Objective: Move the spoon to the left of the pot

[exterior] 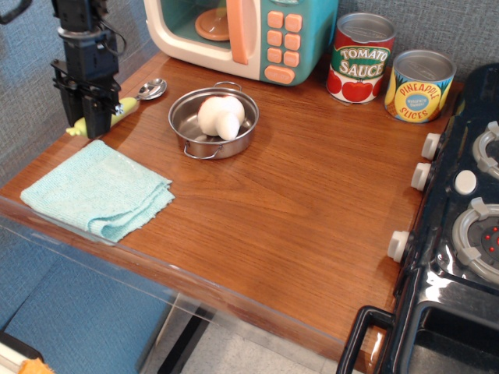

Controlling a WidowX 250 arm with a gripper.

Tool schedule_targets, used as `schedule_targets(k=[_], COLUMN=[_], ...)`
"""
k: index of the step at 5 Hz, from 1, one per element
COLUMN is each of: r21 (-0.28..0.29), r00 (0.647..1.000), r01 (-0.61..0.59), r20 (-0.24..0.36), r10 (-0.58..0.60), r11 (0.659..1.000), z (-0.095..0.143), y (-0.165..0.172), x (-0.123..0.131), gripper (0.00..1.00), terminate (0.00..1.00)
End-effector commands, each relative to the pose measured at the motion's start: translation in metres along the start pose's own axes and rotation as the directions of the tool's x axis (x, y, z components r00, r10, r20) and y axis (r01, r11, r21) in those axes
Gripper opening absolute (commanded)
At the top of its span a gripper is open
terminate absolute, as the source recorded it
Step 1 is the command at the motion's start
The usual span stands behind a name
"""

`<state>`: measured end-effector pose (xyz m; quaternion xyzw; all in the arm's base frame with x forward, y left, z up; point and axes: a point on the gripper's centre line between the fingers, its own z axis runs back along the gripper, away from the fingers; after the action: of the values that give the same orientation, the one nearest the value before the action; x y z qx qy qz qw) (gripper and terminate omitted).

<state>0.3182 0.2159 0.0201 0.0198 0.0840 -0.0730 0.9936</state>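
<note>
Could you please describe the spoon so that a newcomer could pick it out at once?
Start at the toy microwave at the back, then look left of the steel pot. The spoon lies there under the gripper, the only thing with a silver bowl and yellow-green handle.

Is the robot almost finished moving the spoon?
Nearly. The spoon already sits left of the pot, low at the table's left edge. In hand: the tool is over its yellow-green handle; whether it grips is unclear. Left: let go and lift away.
</note>
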Motion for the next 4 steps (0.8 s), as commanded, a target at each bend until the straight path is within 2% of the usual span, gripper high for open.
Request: schedule_targets(k=[1, 3, 4], r21=[0.067, 0.103, 0.101], r00=[0.999, 0.993, 0.985], r01=[0.049, 0.007, -0.01], r20=[0.0, 0.119, 0.171], r10=[-0.049, -0.02, -0.007], r11=[0.997, 0.995, 0.995], z=[0.021, 0.069, 0.081], y=[-0.005, -0.015, -0.018], x=[0.002, -0.022, -0.032], gripper=[1.0, 1.0, 1.0], terminate=[0.0, 0.0, 0.0])
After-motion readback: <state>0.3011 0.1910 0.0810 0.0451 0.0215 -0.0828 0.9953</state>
